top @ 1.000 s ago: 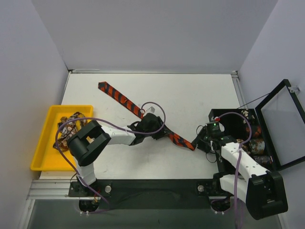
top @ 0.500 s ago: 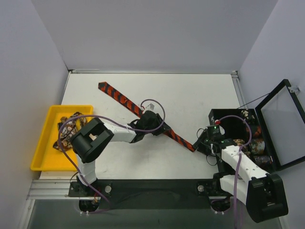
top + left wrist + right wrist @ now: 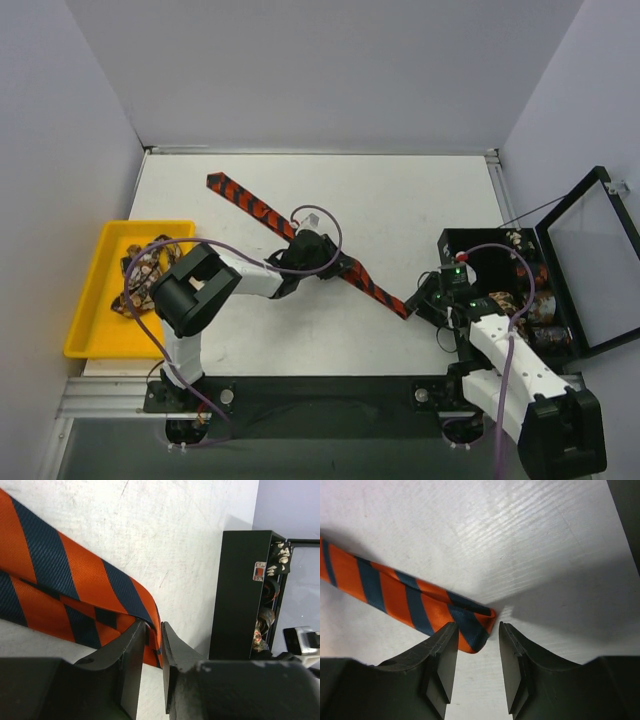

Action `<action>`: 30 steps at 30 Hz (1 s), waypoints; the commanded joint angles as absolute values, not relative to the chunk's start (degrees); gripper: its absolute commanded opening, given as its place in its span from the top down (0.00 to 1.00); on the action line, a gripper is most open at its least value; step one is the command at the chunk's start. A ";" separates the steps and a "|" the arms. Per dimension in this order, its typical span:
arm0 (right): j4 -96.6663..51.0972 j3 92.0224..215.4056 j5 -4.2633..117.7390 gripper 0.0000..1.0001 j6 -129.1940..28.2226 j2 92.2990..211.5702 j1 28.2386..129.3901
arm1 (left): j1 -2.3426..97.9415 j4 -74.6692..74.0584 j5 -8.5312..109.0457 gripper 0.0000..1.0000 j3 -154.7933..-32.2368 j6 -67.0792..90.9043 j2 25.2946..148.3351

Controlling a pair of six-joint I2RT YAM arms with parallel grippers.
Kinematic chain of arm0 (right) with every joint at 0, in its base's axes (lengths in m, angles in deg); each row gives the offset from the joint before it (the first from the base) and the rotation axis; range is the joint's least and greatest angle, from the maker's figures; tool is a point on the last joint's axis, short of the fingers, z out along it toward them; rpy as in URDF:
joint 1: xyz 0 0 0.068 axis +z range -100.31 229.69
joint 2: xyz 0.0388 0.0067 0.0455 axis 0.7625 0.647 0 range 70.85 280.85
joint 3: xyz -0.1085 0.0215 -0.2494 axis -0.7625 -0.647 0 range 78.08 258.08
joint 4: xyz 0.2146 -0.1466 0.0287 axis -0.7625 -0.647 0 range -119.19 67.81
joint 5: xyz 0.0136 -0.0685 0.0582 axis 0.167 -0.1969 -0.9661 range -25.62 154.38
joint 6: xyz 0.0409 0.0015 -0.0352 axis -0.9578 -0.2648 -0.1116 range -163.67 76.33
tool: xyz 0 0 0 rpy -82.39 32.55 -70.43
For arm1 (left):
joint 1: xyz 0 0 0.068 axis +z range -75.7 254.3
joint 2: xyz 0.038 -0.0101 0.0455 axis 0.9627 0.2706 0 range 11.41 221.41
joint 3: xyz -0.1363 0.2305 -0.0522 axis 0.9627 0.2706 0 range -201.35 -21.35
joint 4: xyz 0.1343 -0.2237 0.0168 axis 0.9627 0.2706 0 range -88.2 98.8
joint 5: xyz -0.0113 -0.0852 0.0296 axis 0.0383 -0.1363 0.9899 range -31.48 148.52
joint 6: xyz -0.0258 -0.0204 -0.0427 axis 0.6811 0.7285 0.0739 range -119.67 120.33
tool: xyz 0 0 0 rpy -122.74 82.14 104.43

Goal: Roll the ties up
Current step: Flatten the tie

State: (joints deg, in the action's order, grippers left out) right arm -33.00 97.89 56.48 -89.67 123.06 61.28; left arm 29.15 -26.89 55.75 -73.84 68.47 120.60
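One striped tie (image 3: 250, 205), red-orange and dark, lies flat on the white surface (image 3: 420, 200). It runs on a diagonal from near the far left corner down towards the near part of the right edge.

The left claw (image 3: 335, 268) sits over the tie's lower half. In the left wrist view we see its two fingers (image 3: 127, 650) drawn almost together. The folded edge of the tie (image 3: 75, 575) is caught in the narrow slot between them, so we take this claw as closed on the tie.

The right claw (image 3: 420, 298) is at the tie's near end, low over the surface. In the right wrist view its fingers (image 3: 442, 650) stand clearly apart. The blunt tip of the tie (image 3: 395, 592) lies just in front of the gap, close to the finger on the left of that view. We see no finger pressing on the fabric here, so this claw is open and holds nothing.

At the left edge of the surface sits a yellow tray (image 3: 85, 335) with a loose heap of patterned ties (image 3: 145, 270) in brown and cream. At the right edge stands a black box (image 3: 450, 240) with its lid (image 3: 590, 260) swung open. Rolled ties (image 3: 535, 305) are packed inside it, just beyond the right claw.
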 commanded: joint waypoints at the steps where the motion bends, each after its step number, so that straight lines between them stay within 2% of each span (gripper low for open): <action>1: -37.56 101.37 56.38 0.62 -88.85 119.99 60.94 | 29.30 -30.54 54.12 0.69 -72.33 67.31 118.55; 5: -38.54 101.81 55.15 0.64 -89.02 118.93 60.94 | 30.35 -30.63 54.21 0.69 -71.80 66.60 118.37; 12: -35.29 100.14 53.31 0.77 -88.85 121.91 61.03 | 32.11 -30.63 53.95 0.69 -72.32 63.88 118.37; 27: -27.20 98.03 51.28 0.82 -87.88 131.49 61.64 | 35.36 -30.55 53.33 0.69 -70.30 60.28 116.79; 30: -26.41 96.89 51.11 0.83 -87.88 133.86 61.64 | 35.98 -30.63 53.16 0.66 -69.78 59.31 116.26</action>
State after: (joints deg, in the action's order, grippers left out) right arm -26.55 98.48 51.30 -88.64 131.76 61.37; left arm 35.40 -28.05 53.52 -70.34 61.87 119.44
